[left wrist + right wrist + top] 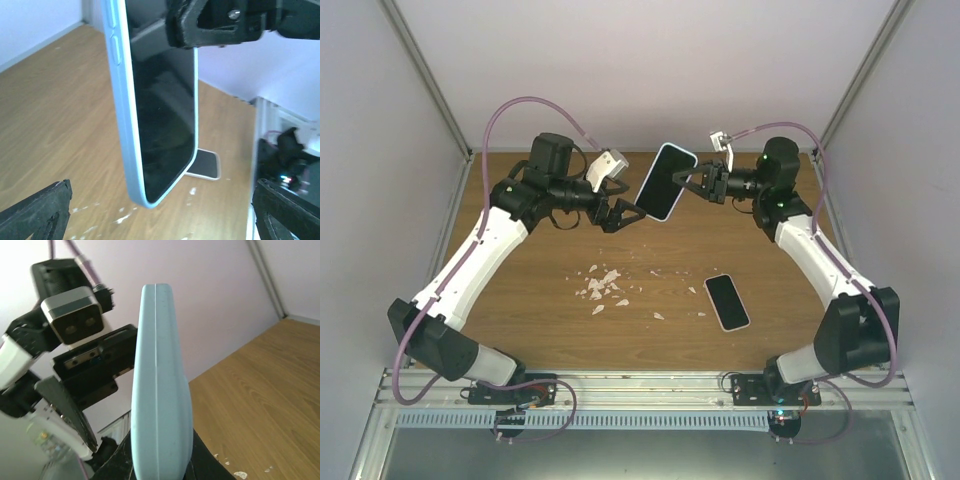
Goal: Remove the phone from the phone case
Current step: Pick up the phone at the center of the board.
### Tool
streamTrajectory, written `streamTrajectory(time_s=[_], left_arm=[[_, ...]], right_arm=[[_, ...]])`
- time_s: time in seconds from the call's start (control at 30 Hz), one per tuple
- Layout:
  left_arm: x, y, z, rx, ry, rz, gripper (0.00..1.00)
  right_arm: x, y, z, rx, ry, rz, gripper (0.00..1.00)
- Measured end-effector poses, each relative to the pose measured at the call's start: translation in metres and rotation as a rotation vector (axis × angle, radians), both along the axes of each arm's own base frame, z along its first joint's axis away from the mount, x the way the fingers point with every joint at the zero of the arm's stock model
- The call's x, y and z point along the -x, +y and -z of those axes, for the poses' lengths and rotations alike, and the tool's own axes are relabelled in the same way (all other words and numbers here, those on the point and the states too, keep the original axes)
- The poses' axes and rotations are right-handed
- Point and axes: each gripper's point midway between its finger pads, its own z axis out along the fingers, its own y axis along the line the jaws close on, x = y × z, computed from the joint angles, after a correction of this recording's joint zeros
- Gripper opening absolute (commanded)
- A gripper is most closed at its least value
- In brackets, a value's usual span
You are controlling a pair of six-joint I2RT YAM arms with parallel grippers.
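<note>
A phone with a black screen (660,185) sits in a light blue case (666,181) and is held in the air over the back of the table. My right gripper (688,180) is shut on the case's right long edge; in the right wrist view the case's edge (160,390) rises from between my jaws (160,467). My left gripper (620,213) is open at the case's lower left corner, apart from it. In the left wrist view the case (122,125) hangs between my spread fingertips (45,205), with the right gripper's finger (200,27) at the top.
A second dark slab with a pale rim (727,301) lies flat on the wooden table (540,330) at the right; it also shows in the left wrist view (205,164). White flakes (603,285) are scattered mid-table. Grey walls enclose the sides and back.
</note>
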Motion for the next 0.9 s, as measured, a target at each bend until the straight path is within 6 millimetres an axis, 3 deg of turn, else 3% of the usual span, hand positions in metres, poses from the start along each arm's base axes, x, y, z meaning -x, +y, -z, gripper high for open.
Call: streamTrajectory(time_s=[0.33, 0.43, 0.7, 0.9], left_arm=[[0.044, -0.013, -0.017, 0.134, 0.061, 0.212, 0.77], [0.049, -0.014, -0.021, 0.148, 0.066, 0.231, 0.68], [0.055, -0.021, -0.020, 0.155, 0.088, 0.257, 0.66], [0.058, -0.030, -0.013, 0.148, 0.121, 0.276, 0.55]], right_arm=[[0.048, -0.001, -0.015, 0.002, -0.135, -0.181, 0.00], [0.055, 0.000, -0.014, 0.002, -0.147, -0.217, 0.01], [0.072, 0.006, -0.009, 0.009, -0.171, -0.285, 0.00], [0.079, 0.012, -0.002, 0.016, -0.172, -0.313, 0.00]])
